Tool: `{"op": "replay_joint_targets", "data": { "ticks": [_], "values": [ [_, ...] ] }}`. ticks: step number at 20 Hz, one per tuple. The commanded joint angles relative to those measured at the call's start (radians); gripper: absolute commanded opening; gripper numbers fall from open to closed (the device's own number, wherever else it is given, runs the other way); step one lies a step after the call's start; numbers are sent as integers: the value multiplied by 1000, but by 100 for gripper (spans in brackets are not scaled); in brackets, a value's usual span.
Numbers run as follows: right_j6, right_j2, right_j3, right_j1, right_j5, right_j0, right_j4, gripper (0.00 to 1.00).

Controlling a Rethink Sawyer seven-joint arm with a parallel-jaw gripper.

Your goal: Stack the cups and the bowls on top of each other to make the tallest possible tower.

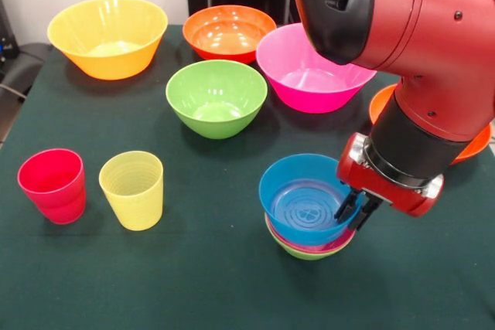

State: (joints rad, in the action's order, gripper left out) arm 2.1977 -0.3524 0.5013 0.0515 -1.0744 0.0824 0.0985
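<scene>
**Blue bowl seated on the tower, lower centre-right**

The gripper (354, 212) is seen at the blue bowl's (303, 199) right rim; the fingers look narrowed on the rim, though a grip cannot be confirmed. The tower (309, 246) is kept low by nesting glossy bowls. Ribbed cups, red (52, 185) and yellow (132, 189), are left upright at lower left.

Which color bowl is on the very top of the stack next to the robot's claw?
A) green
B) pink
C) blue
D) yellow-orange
C: the blue bowl sits uppermost in the tower, with a red or pink rim and a light-green bowl showing under it, and the gripper is at its right rim.
</scene>
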Motion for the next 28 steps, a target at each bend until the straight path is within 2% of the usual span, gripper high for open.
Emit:
{"op": "replay_joint_targets", "data": {
  "ticks": [1,20,28],
  "values": [
    [-208,74,75,112,-146,-15,-79,0],
    [-208,69,-138,211,-250,-21,-47,0],
    [-220,61,-176,231,-265,-27,-37,0]
  ]
}}
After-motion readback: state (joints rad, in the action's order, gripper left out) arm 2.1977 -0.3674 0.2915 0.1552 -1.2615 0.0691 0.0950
